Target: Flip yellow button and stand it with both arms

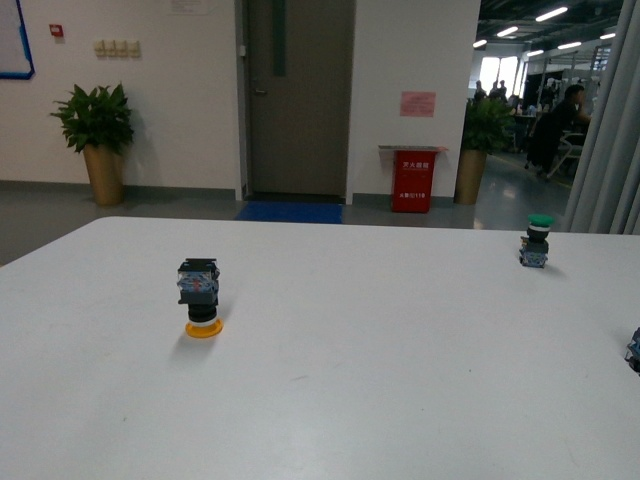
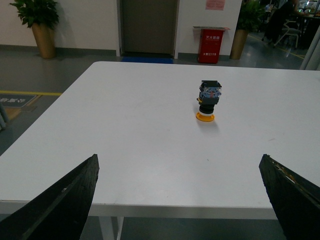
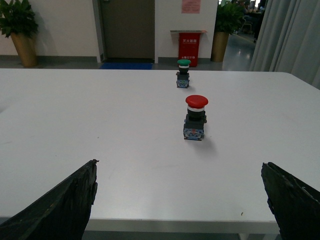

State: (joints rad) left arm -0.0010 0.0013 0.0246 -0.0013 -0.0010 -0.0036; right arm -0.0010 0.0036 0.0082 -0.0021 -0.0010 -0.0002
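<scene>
The yellow button [image 1: 200,297] stands upside down on the white table [image 1: 350,380], its yellow cap flat on the surface and its black-blue contact block on top. In the left wrist view the yellow button [image 2: 208,101] sits well ahead of my left gripper [image 2: 180,172], which is open with nothing between its fingers [image 2: 70,200]. My right gripper [image 3: 180,172] is open too, back at the table's near edge, and the yellow button does not show in its view. Neither arm appears in the front view.
A green-capped button [image 1: 537,241] stands upright at the far right of the table, also the green button [image 3: 183,73] in the right wrist view. A red-capped button [image 3: 195,118] stands upright ahead of my right gripper. It also shows, partly cut off, at the right edge of the front view.
</scene>
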